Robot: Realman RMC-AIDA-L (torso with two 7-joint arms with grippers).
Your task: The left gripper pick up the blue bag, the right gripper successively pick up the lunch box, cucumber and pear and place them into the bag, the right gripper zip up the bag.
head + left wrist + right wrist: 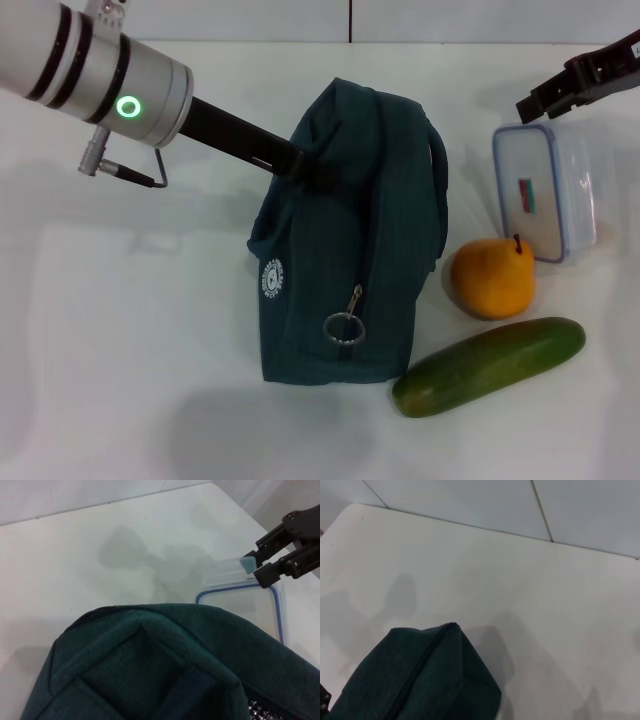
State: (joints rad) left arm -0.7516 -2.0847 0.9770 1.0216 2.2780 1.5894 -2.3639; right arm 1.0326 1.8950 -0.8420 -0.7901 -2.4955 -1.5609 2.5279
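blue bag held up, lunch box next

blue bag [345, 250] stands mid-table, left gripper [300, 163] clamped on its top fabric. right gripper [260, 565], fingers narrowly parted, hovers at the lunch box [548, 190] rim; a shallow bite could let it slip.

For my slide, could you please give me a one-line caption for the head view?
Left gripper holds the blue bag up; right gripper hovers over the lunch box, pear and cucumber waiting.

Left hand [300, 165] tips are buried in the blue bag's [350, 250] top fabric, so can't see the grip. Right hand [535, 105] runs off frame above the lunch box [545, 195].
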